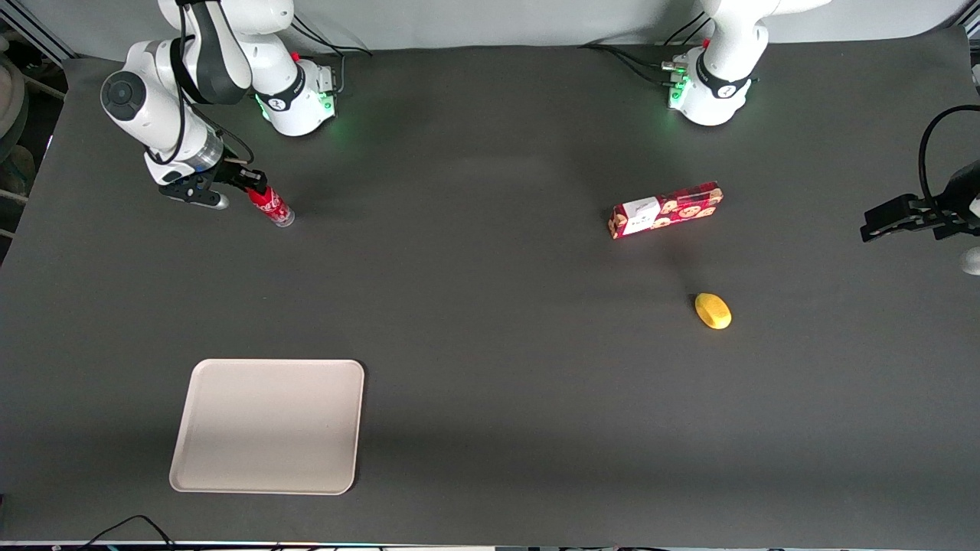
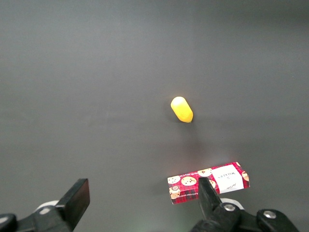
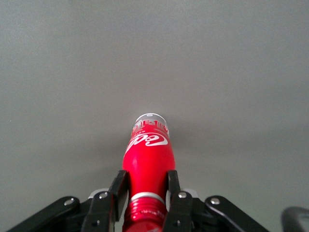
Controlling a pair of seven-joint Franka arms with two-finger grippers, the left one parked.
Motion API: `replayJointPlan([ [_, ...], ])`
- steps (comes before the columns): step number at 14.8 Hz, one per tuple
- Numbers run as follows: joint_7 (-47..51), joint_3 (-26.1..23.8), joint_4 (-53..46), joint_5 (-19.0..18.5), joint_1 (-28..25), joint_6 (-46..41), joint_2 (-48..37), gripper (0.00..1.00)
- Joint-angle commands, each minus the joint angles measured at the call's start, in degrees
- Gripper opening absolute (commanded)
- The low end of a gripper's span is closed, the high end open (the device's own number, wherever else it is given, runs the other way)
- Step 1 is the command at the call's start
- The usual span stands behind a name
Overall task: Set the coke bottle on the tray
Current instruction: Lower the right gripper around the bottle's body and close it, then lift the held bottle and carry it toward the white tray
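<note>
While fingers pinch 1 coke bottle, 1 tray sits apart.

Gripper at the working arm's end of the table, fingers clamped on the coke bottle near its cap. Tray nearer the front camera than the bottle, well apart. Cookie box and lemon toward the parked arm's end, lemon nearer the camera.

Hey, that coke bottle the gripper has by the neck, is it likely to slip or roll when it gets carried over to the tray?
The gripper is shut on the coke bottle near its cap, so the long body may swing. Its glossy red surface looks smooth, so some slipping is possible. It is round and slim, so it would probably roll if laid on the flat tray, or tip easily if stood up.
</note>
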State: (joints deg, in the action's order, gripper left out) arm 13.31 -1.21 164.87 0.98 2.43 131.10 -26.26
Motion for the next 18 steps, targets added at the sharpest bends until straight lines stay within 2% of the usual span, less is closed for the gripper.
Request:
replayJointPlan([
  [1,1.28,-0.55,2.83,0.52,0.03,-0.75,-2.57,0.0],
  [4,1.28,-3.35,-1.29,0.52,0.03,-6.1,-2.48,0.0],
  [10,-1.0,-3.62,-12.97,0.25,0.03,-17.52,-2.48,0.0],
  [18,-6.18,-3.62,-42.58,-0.36,-0.06,-39.94,5.07,0.0],
])
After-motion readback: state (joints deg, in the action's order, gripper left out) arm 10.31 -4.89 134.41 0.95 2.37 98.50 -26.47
